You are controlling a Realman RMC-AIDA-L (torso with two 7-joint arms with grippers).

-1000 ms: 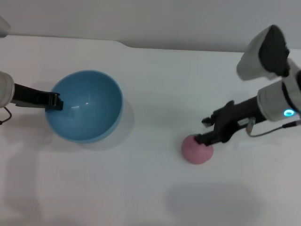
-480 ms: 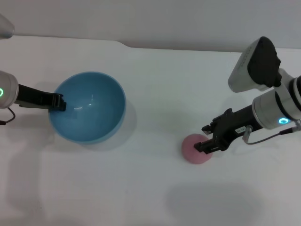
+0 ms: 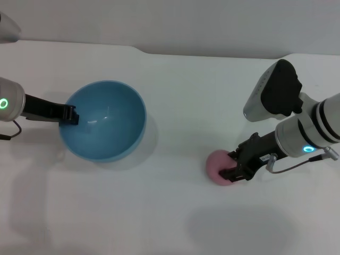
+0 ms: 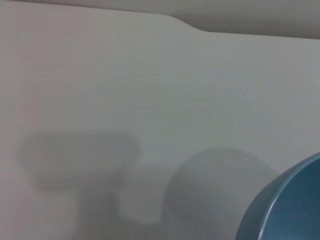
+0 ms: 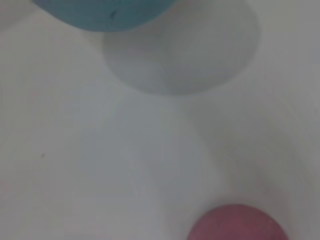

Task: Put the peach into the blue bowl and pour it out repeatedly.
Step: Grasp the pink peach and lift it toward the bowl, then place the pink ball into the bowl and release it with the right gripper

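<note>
Pink matte round peach (image 3: 220, 168) at 5 o'clock: my right end effector (image 3: 232, 166) straddles it, spread; close centred, squeeze gently. Left end effector (image 3: 70, 115) pinches glossy light-blue bowl (image 3: 106, 127) rim.

On your bench (image 3: 175, 223), the blue bowl (image 3: 103, 127) sits to the left with the left pincer (image 3: 70, 115) at its left rim. The peach (image 3: 219, 166) lies well to the right and slightly nearer, the right pincer (image 3: 236, 166) against its right side.

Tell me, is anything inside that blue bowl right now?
Nothing shows inside the blue bowl. The left hand grips its rim. The peach sits outside on the table, at the right hand.
</note>
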